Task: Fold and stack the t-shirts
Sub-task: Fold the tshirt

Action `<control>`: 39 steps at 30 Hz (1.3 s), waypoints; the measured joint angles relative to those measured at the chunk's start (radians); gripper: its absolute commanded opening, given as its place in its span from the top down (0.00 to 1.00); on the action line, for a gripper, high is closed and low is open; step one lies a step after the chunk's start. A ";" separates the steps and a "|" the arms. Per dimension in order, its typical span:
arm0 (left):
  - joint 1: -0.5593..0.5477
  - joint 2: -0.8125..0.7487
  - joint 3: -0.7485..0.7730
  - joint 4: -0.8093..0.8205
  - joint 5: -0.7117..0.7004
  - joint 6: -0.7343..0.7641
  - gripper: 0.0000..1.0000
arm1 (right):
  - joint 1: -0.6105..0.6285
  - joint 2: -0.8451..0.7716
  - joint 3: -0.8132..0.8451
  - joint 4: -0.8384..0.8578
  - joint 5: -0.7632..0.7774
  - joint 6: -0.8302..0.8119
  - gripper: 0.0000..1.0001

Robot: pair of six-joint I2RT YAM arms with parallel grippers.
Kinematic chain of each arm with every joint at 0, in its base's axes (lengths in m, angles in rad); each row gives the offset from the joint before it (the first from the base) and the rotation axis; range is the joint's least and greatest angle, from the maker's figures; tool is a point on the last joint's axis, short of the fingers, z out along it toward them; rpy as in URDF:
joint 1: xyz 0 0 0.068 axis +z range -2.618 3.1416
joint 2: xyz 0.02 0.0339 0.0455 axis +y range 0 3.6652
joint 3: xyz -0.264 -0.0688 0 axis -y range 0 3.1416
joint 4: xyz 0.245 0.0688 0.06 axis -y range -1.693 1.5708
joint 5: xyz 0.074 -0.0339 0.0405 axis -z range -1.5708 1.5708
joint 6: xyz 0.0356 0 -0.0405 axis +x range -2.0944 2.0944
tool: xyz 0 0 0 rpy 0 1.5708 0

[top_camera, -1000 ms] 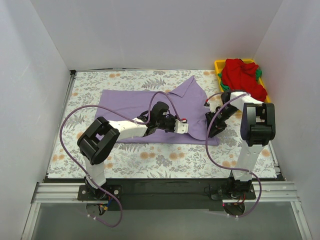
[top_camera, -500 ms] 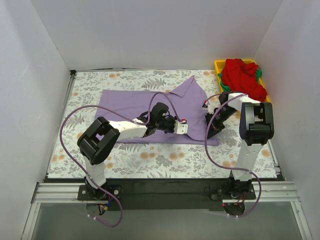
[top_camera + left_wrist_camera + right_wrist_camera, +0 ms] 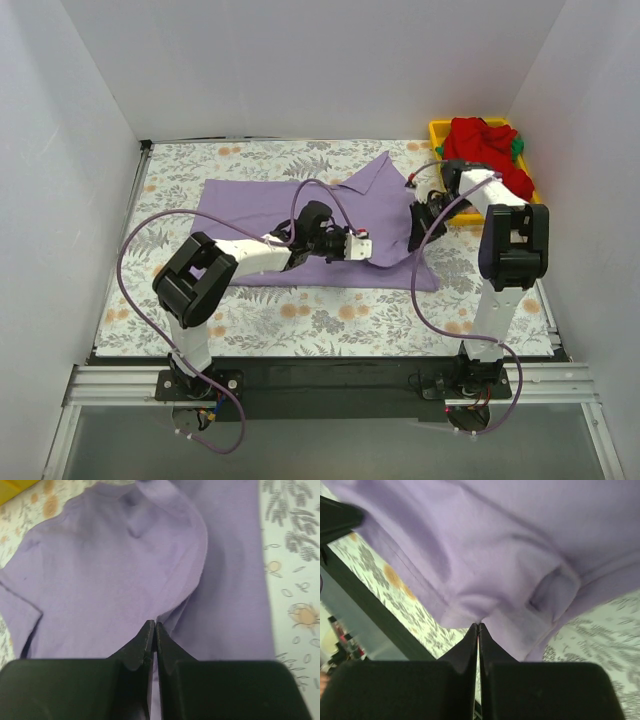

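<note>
A lavender-purple t-shirt (image 3: 260, 205) lies spread on the floral cloth, its right part lifted and partly folded. My left gripper (image 3: 366, 248) is shut on a fold in the middle of the shirt; its closed jaws pinch purple cloth in the left wrist view (image 3: 152, 625). My right gripper (image 3: 416, 237) is shut on the shirt's right edge and holds it off the table, cloth hanging from it in the right wrist view (image 3: 478, 625). Red (image 3: 485, 150) and green (image 3: 517, 146) t-shirts lie bunched in the yellow tray. No pale pink shirt shows.
The yellow plastic tray (image 3: 437, 129) stands at the back right corner. The floral-patterned cloth (image 3: 330, 315) covers the table. White walls enclose three sides. The black rail with both arm bases runs along the near edge.
The right gripper has lifted and carried the shirt's right near edge back toward the far side. The right gripper moved up toward the tray; the left shifted slightly back.
</note>
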 measured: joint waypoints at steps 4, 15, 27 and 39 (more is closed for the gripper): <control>0.054 0.002 0.043 0.000 0.006 -0.046 1.00 | 0.000 0.016 0.163 -0.006 -0.042 0.002 0.99; 0.154 0.137 0.192 0.117 -0.034 -0.195 0.97 | 0.013 0.236 0.438 0.011 -0.075 0.024 0.99; 0.179 0.252 0.277 0.061 -0.169 -0.401 0.66 | 0.034 0.256 0.455 0.108 0.081 0.148 0.63; 0.405 0.098 0.359 -0.424 -0.216 -0.608 0.67 | 0.098 -0.133 0.118 0.139 0.172 0.083 0.66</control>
